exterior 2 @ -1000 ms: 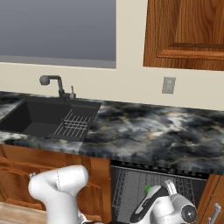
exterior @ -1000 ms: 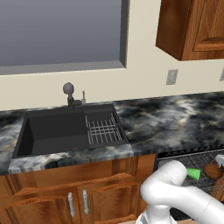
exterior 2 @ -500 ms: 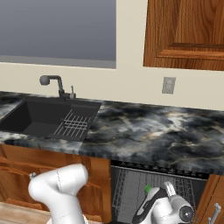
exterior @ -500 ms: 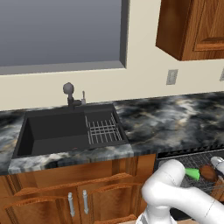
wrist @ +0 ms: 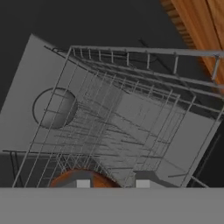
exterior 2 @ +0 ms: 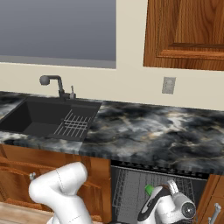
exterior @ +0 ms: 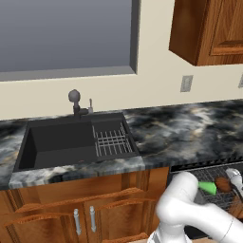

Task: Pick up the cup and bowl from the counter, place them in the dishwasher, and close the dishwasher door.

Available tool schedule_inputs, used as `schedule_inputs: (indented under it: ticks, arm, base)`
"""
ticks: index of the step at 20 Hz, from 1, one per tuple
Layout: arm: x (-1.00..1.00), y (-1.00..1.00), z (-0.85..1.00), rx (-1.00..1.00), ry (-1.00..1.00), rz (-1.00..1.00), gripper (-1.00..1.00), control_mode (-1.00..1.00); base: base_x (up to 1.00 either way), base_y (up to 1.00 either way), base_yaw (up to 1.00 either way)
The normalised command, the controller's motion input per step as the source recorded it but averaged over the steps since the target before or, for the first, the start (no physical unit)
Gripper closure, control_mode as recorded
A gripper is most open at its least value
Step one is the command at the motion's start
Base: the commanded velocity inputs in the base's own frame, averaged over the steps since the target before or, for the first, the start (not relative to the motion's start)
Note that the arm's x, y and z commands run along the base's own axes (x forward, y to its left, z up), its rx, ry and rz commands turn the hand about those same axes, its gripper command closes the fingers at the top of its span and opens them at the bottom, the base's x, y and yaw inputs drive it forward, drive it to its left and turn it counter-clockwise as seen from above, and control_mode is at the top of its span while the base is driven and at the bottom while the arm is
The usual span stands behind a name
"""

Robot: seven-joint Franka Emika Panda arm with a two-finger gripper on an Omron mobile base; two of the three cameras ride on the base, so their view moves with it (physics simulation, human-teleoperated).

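The gripper (wrist: 112,183) has let go of the reddish-brown bowl (wrist: 78,177) in the dishwasher's wire rack (wrist: 131,118), the green cup (exterior: 207,188) already lying in that rack beside it, so next it likely needs backing away, then door closing.

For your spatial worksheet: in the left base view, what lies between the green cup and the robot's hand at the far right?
The reddish-brown bowl sits between the cup and the hand, in the dishwasher's wire rack, in the left base view.
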Motion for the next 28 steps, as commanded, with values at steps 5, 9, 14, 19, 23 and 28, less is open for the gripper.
schedule_inputs:
  ticks: [5,9,14,19,23,28]
  arm:
    - [0.07,-0.33,-0.52,0.00,0.00,0.00,1.00,-1.00]
    - [0.11,-0.28,-0.50,0.00,0.00,0.00,1.00,-1.00]
    - [0.04,-0.14,-0.37,0.00,0.00,0.00,1.00,-1.00]
    - [0.00,-0.09,-0.13,0.00,0.00,0.00,-1.00,-1.00]
    - [-0.17,-0.26,0.00,0.00,-0.05,0.00,-1.00,-1.00]
    - [-0.18,-0.25,0.09,0.00,-0.07,-0.02,-1.00,-1.00]
  base:
    - [0.00,0.00,0.00]
    - [0.00,0.00,0.00]
    - [0.00,0.00,0.00]
    - [0.00,0.00,0.00]
    - [0.00,0.00,0.00]
    - [0.00,0.00,0.00]
